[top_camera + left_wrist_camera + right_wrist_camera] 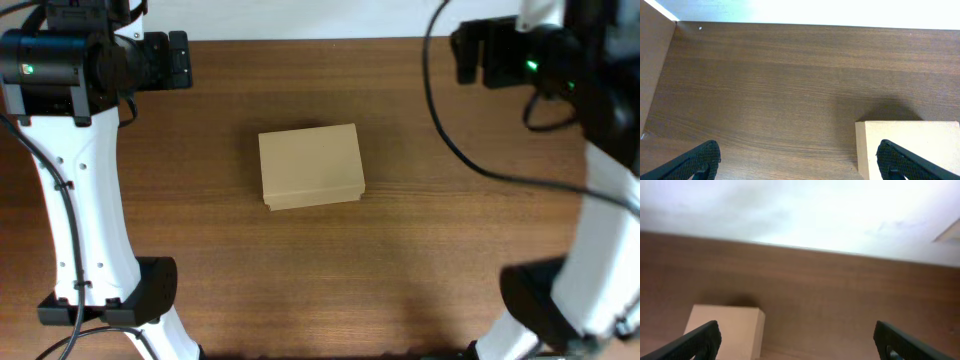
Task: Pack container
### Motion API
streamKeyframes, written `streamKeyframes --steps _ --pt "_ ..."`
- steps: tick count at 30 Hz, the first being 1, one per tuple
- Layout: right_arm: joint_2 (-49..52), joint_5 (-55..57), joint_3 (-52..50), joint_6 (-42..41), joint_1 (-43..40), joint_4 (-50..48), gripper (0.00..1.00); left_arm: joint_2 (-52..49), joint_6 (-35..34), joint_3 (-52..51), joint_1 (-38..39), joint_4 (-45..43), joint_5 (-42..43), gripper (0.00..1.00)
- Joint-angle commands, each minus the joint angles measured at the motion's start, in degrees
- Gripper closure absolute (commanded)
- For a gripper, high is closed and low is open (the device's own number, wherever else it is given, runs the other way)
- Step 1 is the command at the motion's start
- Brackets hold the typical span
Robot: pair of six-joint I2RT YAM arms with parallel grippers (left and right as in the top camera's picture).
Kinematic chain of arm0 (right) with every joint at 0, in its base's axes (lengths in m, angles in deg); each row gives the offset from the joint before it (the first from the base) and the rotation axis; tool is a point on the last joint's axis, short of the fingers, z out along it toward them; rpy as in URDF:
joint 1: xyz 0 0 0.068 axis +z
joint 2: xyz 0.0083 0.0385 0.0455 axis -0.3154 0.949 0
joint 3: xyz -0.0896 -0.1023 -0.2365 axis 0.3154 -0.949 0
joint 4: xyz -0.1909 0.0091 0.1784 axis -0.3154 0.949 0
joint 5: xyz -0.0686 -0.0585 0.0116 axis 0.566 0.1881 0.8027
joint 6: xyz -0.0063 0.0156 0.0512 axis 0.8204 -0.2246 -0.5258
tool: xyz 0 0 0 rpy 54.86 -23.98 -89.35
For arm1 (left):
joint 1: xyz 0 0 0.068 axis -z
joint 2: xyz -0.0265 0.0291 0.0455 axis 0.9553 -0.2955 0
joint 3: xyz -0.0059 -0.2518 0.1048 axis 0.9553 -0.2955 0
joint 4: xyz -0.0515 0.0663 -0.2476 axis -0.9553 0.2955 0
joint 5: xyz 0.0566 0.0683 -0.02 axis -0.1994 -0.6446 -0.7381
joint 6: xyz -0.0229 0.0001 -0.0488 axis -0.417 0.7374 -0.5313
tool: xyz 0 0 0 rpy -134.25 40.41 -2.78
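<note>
The wooden table (420,240) carries the container (311,165) at its middle, flap seemingly down, within reach of both arms (likely staged for opening). The left gripper (800,162) and right gripper (800,340) hover at the far corners, jaws spread wide, holding nothing.

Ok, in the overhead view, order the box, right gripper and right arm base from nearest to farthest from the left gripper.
From the left gripper:
1. Box, mid-table.
2. Right gripper, top right.
3. Right arm base, bottom right.
</note>
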Motion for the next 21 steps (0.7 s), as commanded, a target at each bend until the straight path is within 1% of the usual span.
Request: streamKeyframes --steps 1,4,8,9,10,15,16,17,21 --pt "-10.01 3.06 -6.21 0.20 -0.37 -3.96 0.01 -0.04 -0.15 -0.04 -0.20 0.17 -0.44 0.00" --pt "-17.53 3.26 -16.55 0.20 -0.37 -10.51 0.01 -0.04 -0.15 -0.04 -0.20 0.17 -0.44 0.00" --pt "-29.73 3.26 -34.40 0.17 -0.37 -19.63 0.01 -0.04 -0.15 -0.04 -0.20 0.17 -0.44 0.00" --pt "-33.97 3.23 -40.63 0.17 -0.37 -22.36 0.01 -0.04 -0.15 -0.04 -0.20 0.17 -0.44 0.00" --pt "-36.54 3.23 -44.48 0.17 -0.37 -24.02 0.01 -0.04 -0.15 -0.04 -0.20 0.17 -0.44 0.00" --pt "-54.73 3.26 -70.79 0.17 -0.48 -34.07 0.01 -0.04 -0.15 -0.04 -0.20 0.17 -0.44 0.00" --pt "-59.32 2.97 -77.40 0.15 -1.03 -36.41 0.01 -0.04 -0.15 -0.04 -0.20 0.17 -0.44 0.00" --pt "-61.83 2.82 -81.09 0.15 -1.36 -37.86 0.01 -0.04 -0.15 -0.04 -0.20 0.17 -0.44 0.00" --pt "-75.41 2.78 -101.04 0.13 -3.41 -46.90 0.01 -0.04 -0.15 -0.04 -0.20 0.17 -0.44 0.00"
